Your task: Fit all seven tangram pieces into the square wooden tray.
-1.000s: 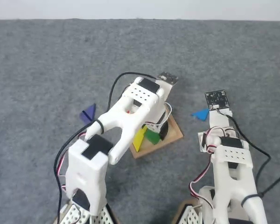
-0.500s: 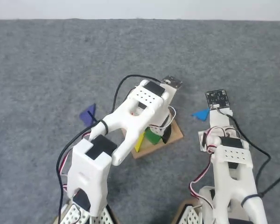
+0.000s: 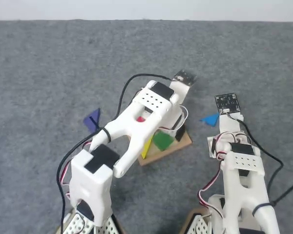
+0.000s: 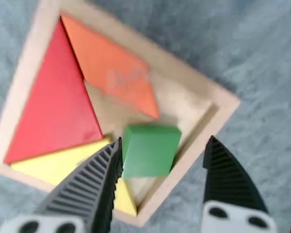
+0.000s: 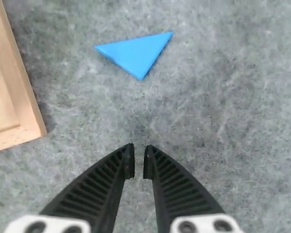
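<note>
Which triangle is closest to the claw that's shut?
The light blue triangle, just ahead of the right gripper. The red triangle and yellow triangle sit in the tray, the purple triangle to the left of it.

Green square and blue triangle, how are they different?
The green square has four corners; the blue triangle has three. The green square lies in the wooden tray beneath the open left gripper; the blue triangle lies outside on grey carpet before the shut right gripper. Both are tangram pieces.

A grey, fuzzy felt-like mat (image 3: 44,58) is spread from left to right and from the near edge almost to the far side. Beyond it a plain pale strip (image 3: 146,9) is seen. Everything is lit evenly, and only faint shadows are cast.
</note>
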`<move>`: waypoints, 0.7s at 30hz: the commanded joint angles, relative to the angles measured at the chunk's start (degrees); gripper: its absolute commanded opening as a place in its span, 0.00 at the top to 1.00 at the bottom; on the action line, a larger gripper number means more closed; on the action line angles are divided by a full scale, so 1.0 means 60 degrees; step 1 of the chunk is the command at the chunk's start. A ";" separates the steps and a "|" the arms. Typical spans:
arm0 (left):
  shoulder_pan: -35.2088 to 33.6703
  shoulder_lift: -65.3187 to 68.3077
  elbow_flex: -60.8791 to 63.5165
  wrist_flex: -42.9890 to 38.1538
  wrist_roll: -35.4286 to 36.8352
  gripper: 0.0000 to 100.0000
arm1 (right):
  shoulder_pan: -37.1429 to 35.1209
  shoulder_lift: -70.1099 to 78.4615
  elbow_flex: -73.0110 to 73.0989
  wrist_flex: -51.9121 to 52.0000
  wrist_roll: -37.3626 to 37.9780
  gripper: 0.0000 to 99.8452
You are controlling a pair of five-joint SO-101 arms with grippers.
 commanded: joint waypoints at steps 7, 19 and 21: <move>0.0293 -0.0762 0.0491 -0.1260 -0.0132 0.75 | -0.0095 -0.0242 -0.0059 -0.0168 -0.0073 0.95; 0.0015 -0.0777 0.1136 -0.1451 -0.0454 0.75 | -0.0095 -0.0242 -0.0059 -0.0168 -0.0073 0.95; -0.0117 -0.0777 0.1209 -0.1451 -0.0484 0.75 | -0.0095 -0.0242 -0.0059 -0.0168 -0.0073 0.95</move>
